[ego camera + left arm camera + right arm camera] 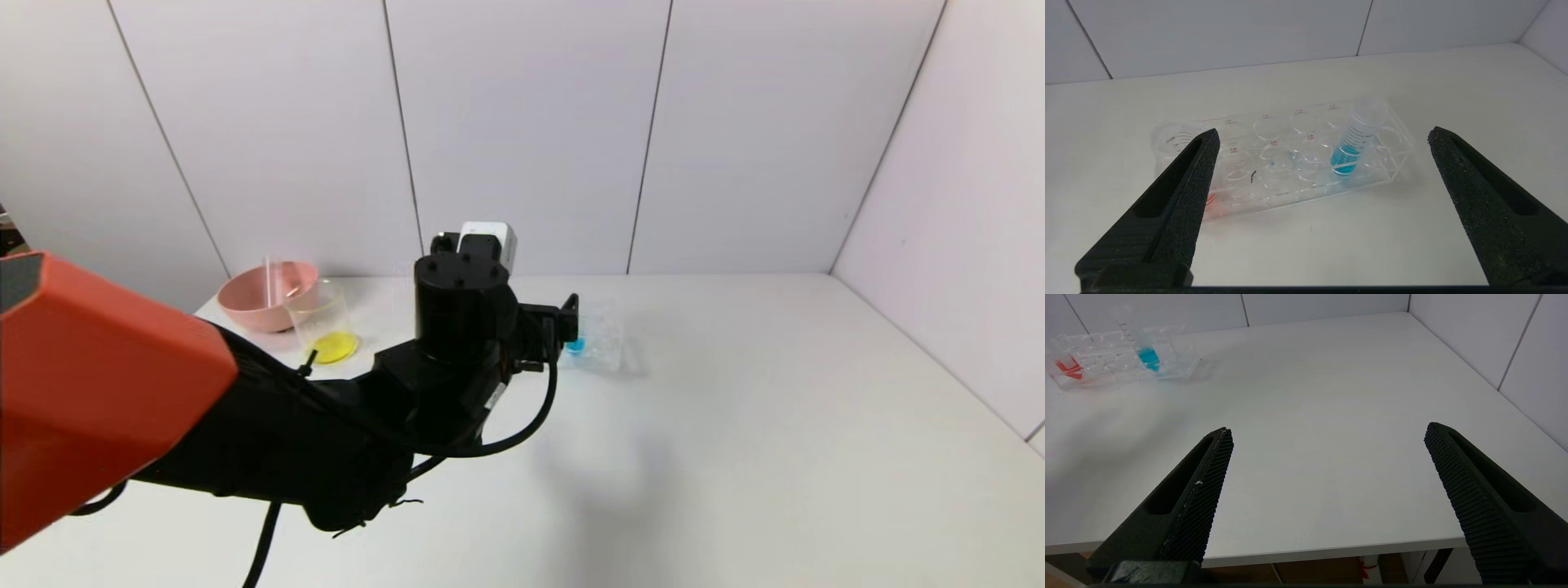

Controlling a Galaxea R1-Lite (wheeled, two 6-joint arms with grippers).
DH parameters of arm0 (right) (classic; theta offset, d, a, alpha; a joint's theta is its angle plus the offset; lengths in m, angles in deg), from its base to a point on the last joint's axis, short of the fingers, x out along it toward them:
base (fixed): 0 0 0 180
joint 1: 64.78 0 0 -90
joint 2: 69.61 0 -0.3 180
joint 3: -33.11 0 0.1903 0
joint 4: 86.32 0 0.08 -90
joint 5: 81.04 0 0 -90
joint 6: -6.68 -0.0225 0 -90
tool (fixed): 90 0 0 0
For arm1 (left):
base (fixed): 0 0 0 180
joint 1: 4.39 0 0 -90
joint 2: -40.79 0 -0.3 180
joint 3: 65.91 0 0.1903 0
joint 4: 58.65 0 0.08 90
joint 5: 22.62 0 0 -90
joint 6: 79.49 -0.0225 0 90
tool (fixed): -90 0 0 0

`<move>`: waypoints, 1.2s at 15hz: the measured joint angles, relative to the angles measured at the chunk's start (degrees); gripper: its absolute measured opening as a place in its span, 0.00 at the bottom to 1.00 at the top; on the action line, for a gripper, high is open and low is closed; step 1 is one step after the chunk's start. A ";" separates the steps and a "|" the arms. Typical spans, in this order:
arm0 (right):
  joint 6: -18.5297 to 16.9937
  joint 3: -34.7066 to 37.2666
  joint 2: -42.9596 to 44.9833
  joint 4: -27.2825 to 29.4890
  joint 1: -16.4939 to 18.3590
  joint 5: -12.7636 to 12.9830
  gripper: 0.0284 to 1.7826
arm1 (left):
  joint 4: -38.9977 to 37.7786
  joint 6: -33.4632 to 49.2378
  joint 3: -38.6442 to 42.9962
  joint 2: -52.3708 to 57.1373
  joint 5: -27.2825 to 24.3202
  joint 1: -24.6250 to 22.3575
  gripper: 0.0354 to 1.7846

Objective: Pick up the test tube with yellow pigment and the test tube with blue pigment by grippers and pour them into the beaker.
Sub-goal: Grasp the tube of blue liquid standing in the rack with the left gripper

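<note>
The test tube with blue pigment [1355, 143] stands tilted in a clear rack [1286, 192]; it also shows in the head view [575, 345] and the right wrist view [1147, 357]. My left gripper [1323, 131] is open and empty, just short of the rack [604, 343], with the tube between its finger lines but farther off. In the head view the left gripper [569, 327] is beside the rack. The beaker [326, 322] holds yellow liquid at its bottom. No tube with yellow liquid shows. My right gripper [1327, 428] is open and empty above the table's front edge.
A pink bowl [245, 298] stands behind the beaker with a clear, empty-looking tube [273, 279] in it. A red-liquid tube [1069, 367] sits at the rack's other end. Walls close off the table's back and right side.
</note>
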 joint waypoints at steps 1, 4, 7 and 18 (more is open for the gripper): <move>0.00 0.00 0.00 0.00 0.00 0.02 0.96 | -0.09 0.05 -1.43 -1.77 0.06 0.11 1.00; 0.02 0.00 0.00 0.00 0.00 0.02 0.96 | -0.15 -0.11 -6.06 -6.84 1.74 0.17 1.00; 0.02 0.00 -0.01 0.00 0.00 0.02 0.96 | 0.44 -0.28 -10.25 -11.06 2.43 0.20 1.00; 0.00 0.00 0.00 0.00 0.00 0.02 0.96 | 4.27 -0.67 -22.54 -20.04 2.47 -0.41 1.00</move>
